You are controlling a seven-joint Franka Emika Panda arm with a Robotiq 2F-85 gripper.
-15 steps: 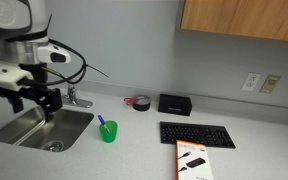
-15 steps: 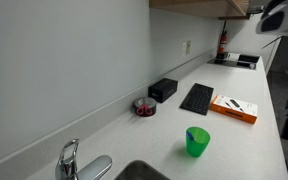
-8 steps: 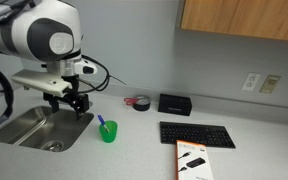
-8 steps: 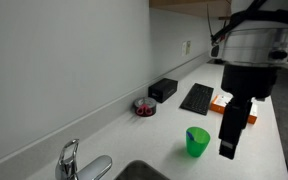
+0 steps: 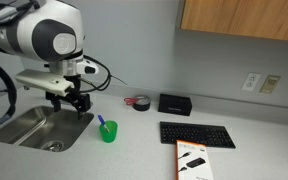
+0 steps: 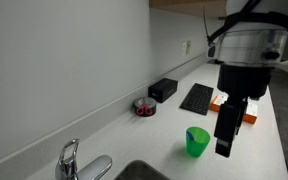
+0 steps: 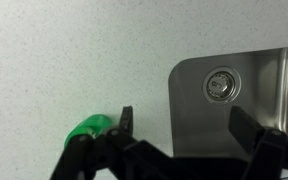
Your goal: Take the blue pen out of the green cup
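Left of centre in an exterior view, the gripper (image 5: 77,108) hangs wide open and empty, up-left of the green cup (image 5: 108,132) holding the blue pen (image 5: 102,123)

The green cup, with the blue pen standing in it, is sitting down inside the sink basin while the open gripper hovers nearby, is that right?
Not quite. The green cup stands on the countertop beside the sink, not inside the basin, as seen in an exterior view. The rest holds: the blue pen is in the cup, and the open gripper hovers nearby.
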